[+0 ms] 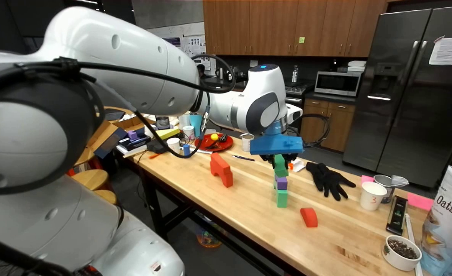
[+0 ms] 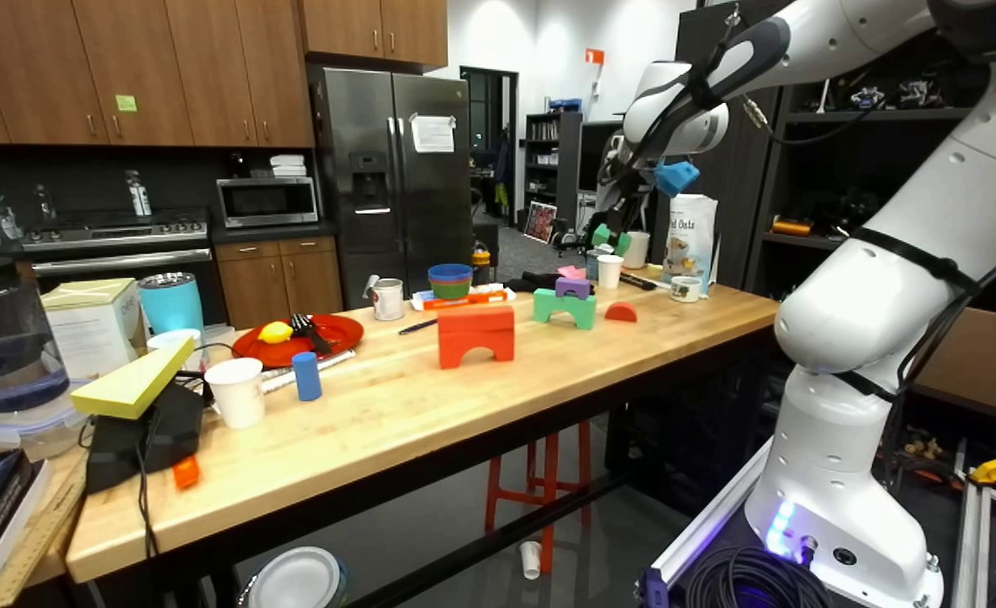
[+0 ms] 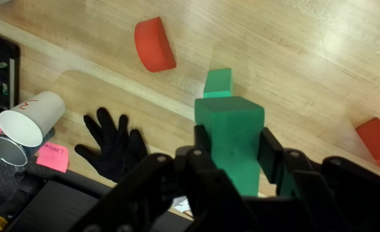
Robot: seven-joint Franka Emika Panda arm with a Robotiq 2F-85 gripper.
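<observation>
The claw (image 3: 236, 146) pinches a green block (image 1: 280, 166) in midair. Near it, lower, a purple block (image 2: 575, 288) rests on a green arch (image 2: 544, 303).

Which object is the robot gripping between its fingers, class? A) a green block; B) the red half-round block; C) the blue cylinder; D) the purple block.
A: in the wrist view, a green block sits between the fingers, one on each side, while in an exterior view the purple block rests on a green arch.
</observation>
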